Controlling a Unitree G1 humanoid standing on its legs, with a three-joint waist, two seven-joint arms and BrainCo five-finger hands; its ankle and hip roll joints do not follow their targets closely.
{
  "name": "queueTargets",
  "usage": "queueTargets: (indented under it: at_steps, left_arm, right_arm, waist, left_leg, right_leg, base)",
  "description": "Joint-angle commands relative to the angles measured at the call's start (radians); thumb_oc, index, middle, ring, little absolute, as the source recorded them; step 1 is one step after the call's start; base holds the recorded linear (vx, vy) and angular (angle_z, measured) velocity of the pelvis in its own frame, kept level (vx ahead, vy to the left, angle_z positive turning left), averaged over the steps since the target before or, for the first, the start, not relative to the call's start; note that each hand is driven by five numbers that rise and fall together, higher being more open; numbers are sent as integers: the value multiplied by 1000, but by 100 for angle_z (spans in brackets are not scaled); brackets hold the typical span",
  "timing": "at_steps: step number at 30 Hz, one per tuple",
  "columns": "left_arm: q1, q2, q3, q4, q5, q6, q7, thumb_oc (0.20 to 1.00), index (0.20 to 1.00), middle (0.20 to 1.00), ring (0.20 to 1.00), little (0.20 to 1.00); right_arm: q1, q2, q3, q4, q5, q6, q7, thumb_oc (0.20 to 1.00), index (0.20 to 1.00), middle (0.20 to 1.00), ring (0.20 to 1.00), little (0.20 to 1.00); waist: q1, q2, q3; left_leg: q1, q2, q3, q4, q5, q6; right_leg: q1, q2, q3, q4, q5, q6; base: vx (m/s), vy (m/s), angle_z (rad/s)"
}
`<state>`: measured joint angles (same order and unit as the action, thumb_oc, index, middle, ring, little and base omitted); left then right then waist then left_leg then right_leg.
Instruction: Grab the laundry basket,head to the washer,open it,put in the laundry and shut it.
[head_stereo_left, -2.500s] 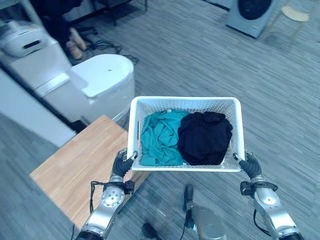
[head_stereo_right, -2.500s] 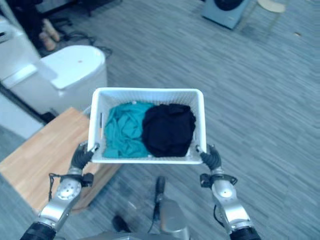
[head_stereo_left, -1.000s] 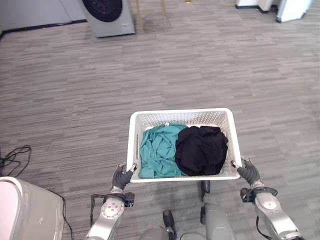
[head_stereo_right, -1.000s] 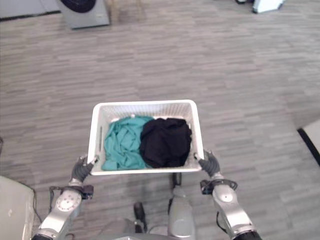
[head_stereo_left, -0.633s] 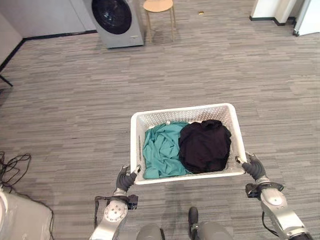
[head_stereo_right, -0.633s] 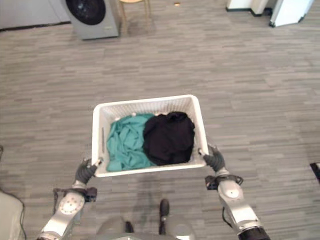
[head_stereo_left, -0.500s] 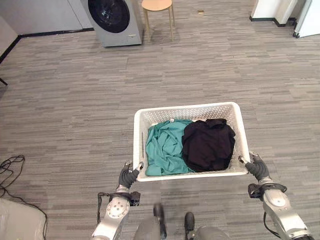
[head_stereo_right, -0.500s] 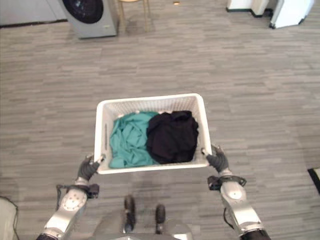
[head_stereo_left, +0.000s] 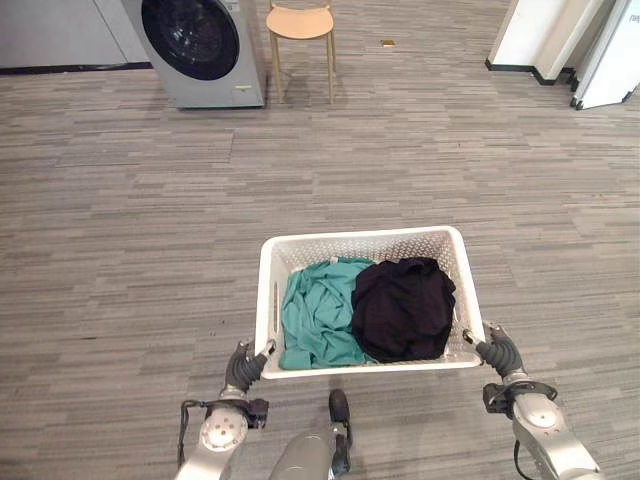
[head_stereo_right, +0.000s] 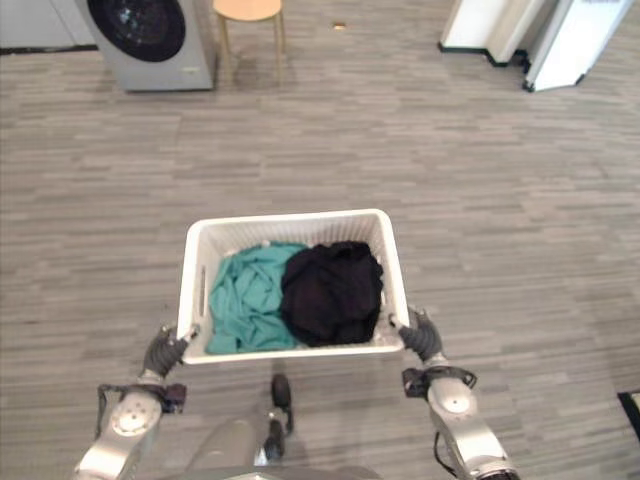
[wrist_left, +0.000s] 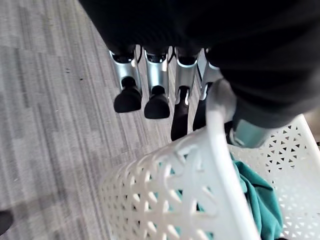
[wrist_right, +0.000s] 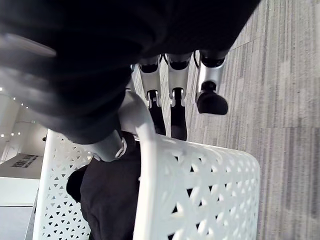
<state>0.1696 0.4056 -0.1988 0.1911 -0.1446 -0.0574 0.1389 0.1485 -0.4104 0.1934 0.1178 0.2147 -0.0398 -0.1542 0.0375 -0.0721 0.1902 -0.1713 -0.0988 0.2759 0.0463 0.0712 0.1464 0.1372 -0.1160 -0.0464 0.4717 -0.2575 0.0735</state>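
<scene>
Ahead of me I see open grey plank floor (head_stereo_left: 130, 230), with the grey washer (head_stereo_left: 200, 45) and its dark round door at the far left, a small wooden chair (head_stereo_left: 300, 30) just beside it, and white panels (head_stereo_left: 570, 45) at the far right. Nothing lies on the floor between me and the washer. I am holding the white perforated laundry basket (head_stereo_left: 300, 245) out in front, level, above the floor. Inside it a teal garment (head_stereo_left: 315, 315) fills the left half and a black garment (head_stereo_left: 403, 308) the right, touching. My left hand (head_stereo_left: 245, 368) has its fingers curled round the near left corner rim, and my right hand (head_stereo_left: 500, 355) is curled round the near right corner rim
</scene>
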Motion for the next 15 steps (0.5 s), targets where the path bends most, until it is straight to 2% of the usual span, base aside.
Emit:
queueTargets:
  at_steps: [1,5,6,7,10,11,12,13,15]
  left_arm:
    - [-51,-3,-20,-138,-50,-111,-52,200,200,200,200,200]
    - [-37,4,-17,-151,-61,-111,-58,200,200,200,200,200]
    - [-33,0,-16,-150,-59,-110,-60,200,200,200,200,200]
    - [-42,-10,-5,-137,-51,-110,-56,200,200,200,200,200]
    - [-42,-17,4,-133,-42,-116,-59,200,200,200,200,200]
    - [-40,-18,7,-132,-39,-119,-61,200,200,200,200,200]
    - [-36,-22,2,-130,-34,-122,-65,200,200,200,200,200]
    - [-36,-21,2,-131,-34,-122,-65,200,200,200,200,200]
    - [-38,-31,-6,-120,-36,-123,-65,200,200,200,200,200]
  right_arm:
    - [-104,61,30,-138,90,-153,138,200,200,200,200,200]
    - [-106,54,37,-141,100,-143,142,200,200,200,200,200]
    - [-106,54,39,-139,103,-143,143,200,200,200,200,200]
    - [-101,58,38,-138,101,-142,145,200,200,200,200,200]
    - [-88,58,34,-135,92,-141,150,200,200,200,200,200]
    - [-80,59,28,-134,90,-141,152,200,200,200,200,200]
    - [-58,58,16,-137,88,-142,155,200,200,200,200,200]
    - [-58,59,16,-137,88,-142,155,200,200,200,200,200]
    - [-53,57,18,-133,97,-149,157,200,200,200,200,200]
  waist:
    - [9,-9,-52]
    - [-28,17,-26]
    - [-40,21,-15]
    - [-64,20,2]
    - [-83,27,5]
    - [-88,24,2]
    - [-103,28,-7]
    - [-104,25,-8]
    - [-115,29,-30]
  left_leg:
    - [44,103,-20,33,-80,-116]
    - [172,108,-33,-4,-139,-113]
    - [202,107,-42,-9,-154,-114]
    - [286,101,-61,-21,-201,-129]
    - [341,104,-84,-30,-236,-142]
    - [364,102,-96,-29,-252,-146]
    - [413,111,-123,-21,-291,-158]
    - [411,107,-125,-22,-287,-157]
    - [443,132,-136,0,-277,-179]
  right_leg:
    - [-62,20,-36,-234,228,68]
    - [-193,37,-103,-306,199,53]
    - [-220,42,-112,-333,210,52]
    - [-322,35,-160,-428,257,68]
    - [-348,32,-190,-485,287,80]
    - [-362,26,-187,-491,302,85]
    - [-357,20,-172,-474,317,87]
    - [-358,17,-172,-476,320,87]
    - [-344,17,-156,-443,341,66]
  base:
    - [332,90,-8]
    - [320,41,6]
    - [709,-43,15]
    - [616,-41,30]
    - [496,-79,24]
    - [736,-189,32]
    - [544,-156,43]
    - [556,-183,67]
    - [494,-208,76]
